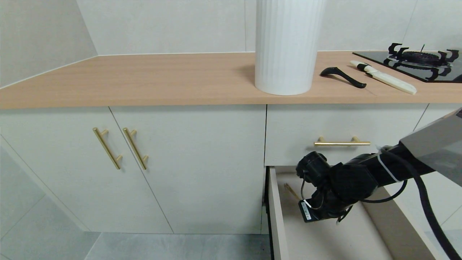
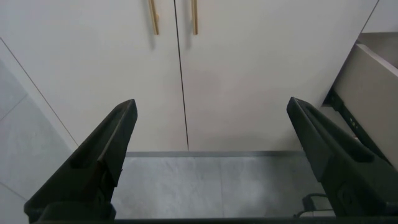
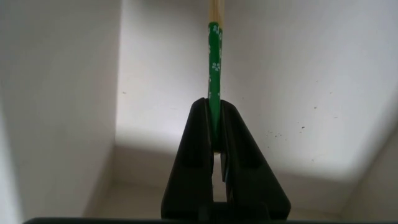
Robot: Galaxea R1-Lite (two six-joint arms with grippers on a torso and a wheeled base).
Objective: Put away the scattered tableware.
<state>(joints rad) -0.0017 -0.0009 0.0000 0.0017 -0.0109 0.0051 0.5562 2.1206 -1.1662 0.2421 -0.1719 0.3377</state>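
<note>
Green chopstick (image 3: 214,56), dotted with small white flowers and ending in bare wood: where is it?

It is between the fingers (image 3: 196,143) of the right gripper (image 3: 214,109), which press on it from both sides. It sticks straight out past the tips, inside the open drawer (image 1: 276,202) below the counter's (image 1: 162,79) right part. The pale drawer floor and walls lie around it.

Does it touch the drawer?

That cannot be told. In the head view the right arm is down in the drawer and its wrist hides the fingers. A thin wood-coloured stick (image 1: 291,191) shows past the wrist, toward the drawer's back left corner. It is the same chopstick.

And the left gripper (image 2: 210,106)?

Its fingers are spread wide with nothing between them. It hangs low before the two shut cabinet doors (image 2: 249,74) with brass handles, above the grey floor (image 2: 205,180), left of the drawer.

What lies on the counter?

A tall white ribbed cylinder (image 1: 285,47) stands near the front edge. To its right lies a black curved tool (image 1: 343,77), then a white knife (image 1: 384,77), the two apart and both slanting. The knife is near the black hob (image 1: 420,59) in the far right corner.
</note>
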